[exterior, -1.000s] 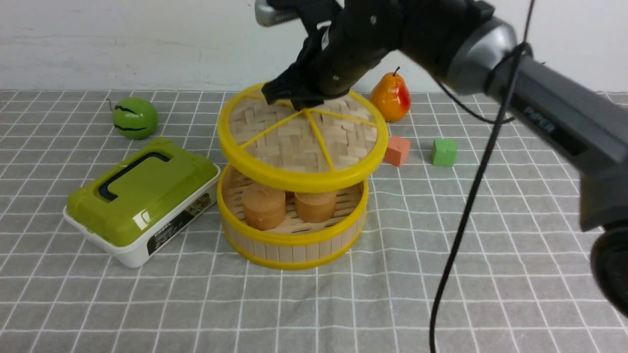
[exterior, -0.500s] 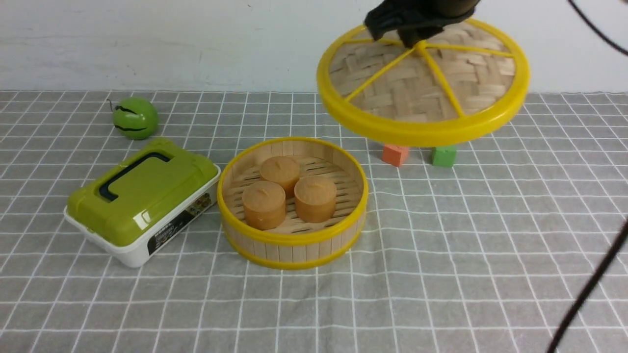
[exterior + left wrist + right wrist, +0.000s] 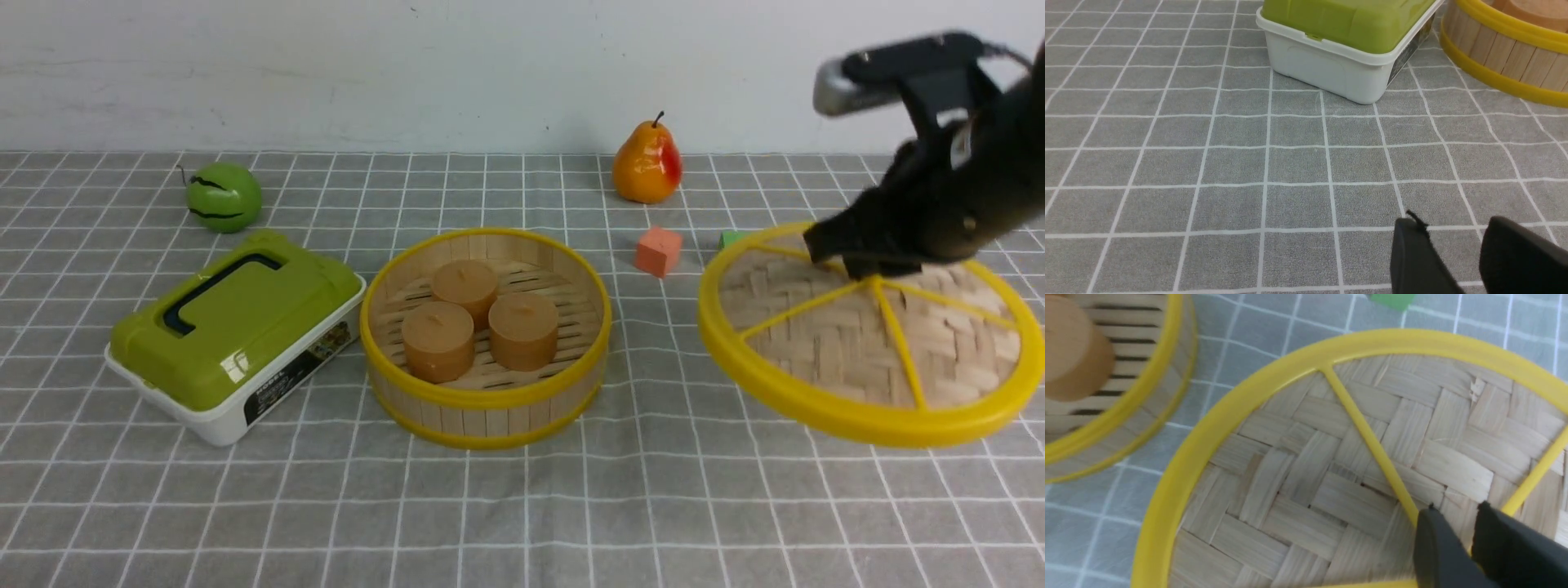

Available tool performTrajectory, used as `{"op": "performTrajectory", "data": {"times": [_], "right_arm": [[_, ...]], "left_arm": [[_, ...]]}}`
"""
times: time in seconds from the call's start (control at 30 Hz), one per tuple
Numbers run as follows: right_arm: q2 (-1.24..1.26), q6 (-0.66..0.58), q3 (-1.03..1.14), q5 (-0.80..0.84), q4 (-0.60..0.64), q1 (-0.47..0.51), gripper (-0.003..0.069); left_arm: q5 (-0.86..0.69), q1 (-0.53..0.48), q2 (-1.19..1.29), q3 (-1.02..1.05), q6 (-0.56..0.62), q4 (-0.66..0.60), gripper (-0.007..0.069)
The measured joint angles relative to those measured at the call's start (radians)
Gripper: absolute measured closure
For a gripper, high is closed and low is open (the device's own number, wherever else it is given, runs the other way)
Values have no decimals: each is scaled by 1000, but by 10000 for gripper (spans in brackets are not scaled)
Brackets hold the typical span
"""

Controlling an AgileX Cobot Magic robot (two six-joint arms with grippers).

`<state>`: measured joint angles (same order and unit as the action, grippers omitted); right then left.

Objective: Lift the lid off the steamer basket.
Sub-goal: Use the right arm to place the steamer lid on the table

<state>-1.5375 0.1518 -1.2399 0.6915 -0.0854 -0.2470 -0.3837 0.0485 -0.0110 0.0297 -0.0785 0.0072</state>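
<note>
Lid [image 3: 824, 343] swung right, edge clear of steamer basket [image 3: 490, 412] rim

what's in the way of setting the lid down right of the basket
Nothing visible. The lid, in the right gripper, is apart from the steamer basket; the green cube sits just behind its far rim.

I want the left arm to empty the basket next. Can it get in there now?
Probably yes: the right gripper holds the lid well right of the basket, so its top is open. The box on its left covers none of it.
</note>
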Motion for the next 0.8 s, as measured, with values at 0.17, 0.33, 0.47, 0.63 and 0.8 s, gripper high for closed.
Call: {"op": "performTrajectory", "data": {"times": [0.17, 0.33, 0.47, 0.63, 0.8], "right_arm": [[-60, 25, 119, -206, 0, 53, 575], [-118, 25, 121, -392, 0, 57, 575], [-162, 25, 121, -447, 0, 57, 575], [-223, 25, 121, -443, 0, 57, 562], [-268, 34, 121, -449, 0, 57, 461]], "left_arm": [[0, 0, 0, 0, 0, 0, 386], [0, 0, 0, 0, 0, 0, 386], [0, 0, 0, 0, 0, 0, 386], [0, 0, 0, 0, 0, 0, 386], [0, 0, 0, 0, 0, 0, 386]]}}
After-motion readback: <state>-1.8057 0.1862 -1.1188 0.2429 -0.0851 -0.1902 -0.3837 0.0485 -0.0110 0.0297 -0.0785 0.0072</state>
